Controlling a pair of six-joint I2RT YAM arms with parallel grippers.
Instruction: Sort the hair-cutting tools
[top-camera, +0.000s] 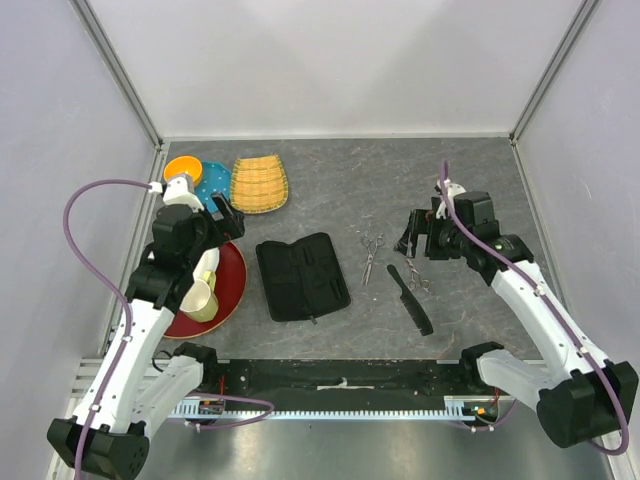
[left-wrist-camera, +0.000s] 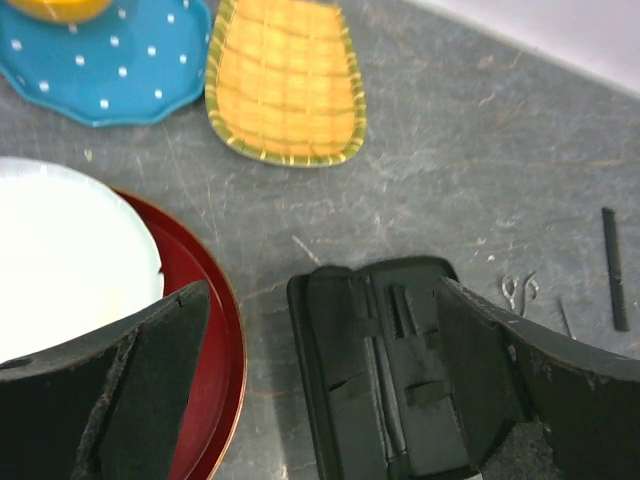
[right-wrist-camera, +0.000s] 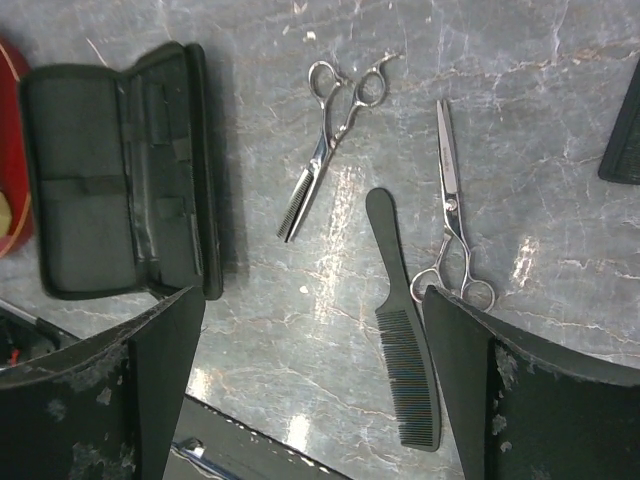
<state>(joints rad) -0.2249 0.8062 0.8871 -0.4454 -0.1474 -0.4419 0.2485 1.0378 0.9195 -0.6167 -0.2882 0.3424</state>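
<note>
Thinning scissors (top-camera: 371, 256) and straight scissors (top-camera: 415, 275) lie on the grey table, with a black comb (top-camera: 410, 298) just in front of them. An open black zip case (top-camera: 301, 277) lies to their left. My right gripper (top-camera: 412, 240) hovers open and empty above the scissors. Its wrist view shows the thinning scissors (right-wrist-camera: 330, 150), straight scissors (right-wrist-camera: 452, 210), comb (right-wrist-camera: 400, 320) and case (right-wrist-camera: 120, 180) below the open gripper (right-wrist-camera: 312, 300). My left gripper (top-camera: 228, 222) is open and empty, above the case's far left corner; its view (left-wrist-camera: 320, 300) shows the case (left-wrist-camera: 390, 380).
A red plate (top-camera: 232, 290) holding a white bowl and a yellow cup (top-camera: 200, 298) sits at the left under my left arm. A blue dotted dish (top-camera: 212, 180), an orange bowl (top-camera: 180, 168) and a yellow woven tray (top-camera: 259, 184) stand behind. White walls enclose the table.
</note>
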